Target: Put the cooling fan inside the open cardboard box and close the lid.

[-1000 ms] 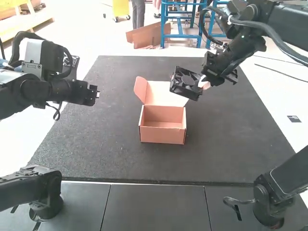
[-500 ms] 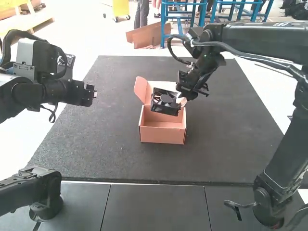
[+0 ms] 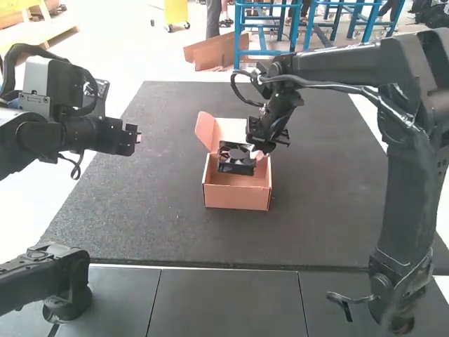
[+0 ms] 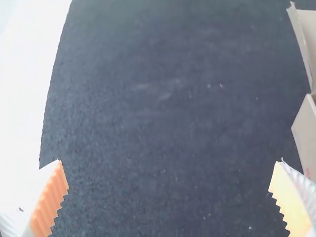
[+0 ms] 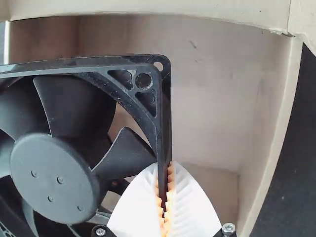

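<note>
A black square cooling fan (image 3: 236, 158) hangs tilted in the mouth of the open cardboard box (image 3: 236, 188), partly below its rim. My right gripper (image 3: 259, 144) is shut on the fan's edge, reaching in from the box's far right side. In the right wrist view the white ribbed fingers (image 5: 190, 197) pinch the fan's frame (image 5: 164, 118) with the box's inner walls (image 5: 232, 98) behind it. The box lid (image 3: 210, 132) stands up at the far side. My left gripper (image 3: 133, 137) hovers well left of the box, open, with orange pads (image 4: 48, 197) over the bare mat.
The box stands mid-way on a black mat (image 3: 140, 203) that covers the table. A corner of the box (image 4: 305, 123) shows at the edge of the left wrist view. Bare mat lies left, right and in front of the box.
My right gripper carried the fan leftward and down from above the box's far right corner into the box opening. The left arm barely moved.
</note>
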Robot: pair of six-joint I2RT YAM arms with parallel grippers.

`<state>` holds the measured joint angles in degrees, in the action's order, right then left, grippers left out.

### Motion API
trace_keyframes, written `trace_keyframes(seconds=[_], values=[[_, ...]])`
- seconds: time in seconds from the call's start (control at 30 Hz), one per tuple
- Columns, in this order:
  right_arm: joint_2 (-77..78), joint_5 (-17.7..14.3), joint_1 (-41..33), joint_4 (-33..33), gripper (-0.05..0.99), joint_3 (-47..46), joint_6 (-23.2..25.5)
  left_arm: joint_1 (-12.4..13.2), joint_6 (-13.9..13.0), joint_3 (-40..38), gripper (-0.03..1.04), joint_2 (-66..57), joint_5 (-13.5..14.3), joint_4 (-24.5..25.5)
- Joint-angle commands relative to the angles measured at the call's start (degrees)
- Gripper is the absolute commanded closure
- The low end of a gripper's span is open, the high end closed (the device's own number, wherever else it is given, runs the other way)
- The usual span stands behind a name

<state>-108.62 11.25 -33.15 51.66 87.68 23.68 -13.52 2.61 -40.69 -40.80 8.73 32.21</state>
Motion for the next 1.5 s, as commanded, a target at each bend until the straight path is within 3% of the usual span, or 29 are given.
trace_keyframes(seconds=[0.0,0.13,0.33,0.43,0.53,0.63,0.67,0.77,0.93,1.0,1.2,1.47], values=[[-0.81,-2.37,-0.43,-0.42,0.94,1.79,-2.06,0.16,0.11,-0.80,0.04,0.54,-0.65,-0.39],[-3.09,-3.77,-0.43,-0.42,0.94,1.62,-2.41,0.16,0.11,-1.06,0.04,0.54,-0.65,-0.30],[-5.11,-1.67,-0.43,-0.42,0.93,1.35,-2.68,-0.10,0.11,-2.03,0.04,0.45,-0.65,-1.09],[-5.55,-0.96,-0.25,-0.95,0.74,1.97,-2.41,-0.10,-0.06,-2.20,0.04,0.19,-0.65,-1.88],[-5.55,2.29,-0.08,-0.95,0.57,3.64,-2.59,-0.28,-0.06,-2.47,0.04,-0.34,-0.82,-2.67],[-5.55,4.93,0.10,0.28,0.21,6.45,-4.08,-0.37,0.02,-2.91,0.04,-1.66,-0.91,-2.59],[-5.46,6.86,0.19,1.43,0.13,7.42,-4.87,-0.37,0.02,-3.08,0.04,-2.18,-1.35,-2.41],[-5.11,11.96,0.71,5.03,0.03,11.02,-8.30,-0.46,0.02,-4.05,0.04,-3.68,-3.99,-2.32],[-1.25,13.80,5.55,5.56,0.03,14.45,-10.15,-0.46,0.11,-5.19,0.04,-8.51,-5.83,-3.11],[0.60,11.43,7.31,3.27,0.03,14.71,-10.85,-0.46,0.11,-5.72,0.04,-10.53,-5.83,-4.52],[6.75,-0.70,10.12,-3.41,0.02,11.90,-16.83,-0.46,0.11,-8.44,0.04,-17.74,-5.83,-9.00],[10.09,-7.29,10.12,-10.26,0.03,3.73,-18.23,-0.46,2.05,-11.52,0.04,-29.08,-5.83,-15.33]])
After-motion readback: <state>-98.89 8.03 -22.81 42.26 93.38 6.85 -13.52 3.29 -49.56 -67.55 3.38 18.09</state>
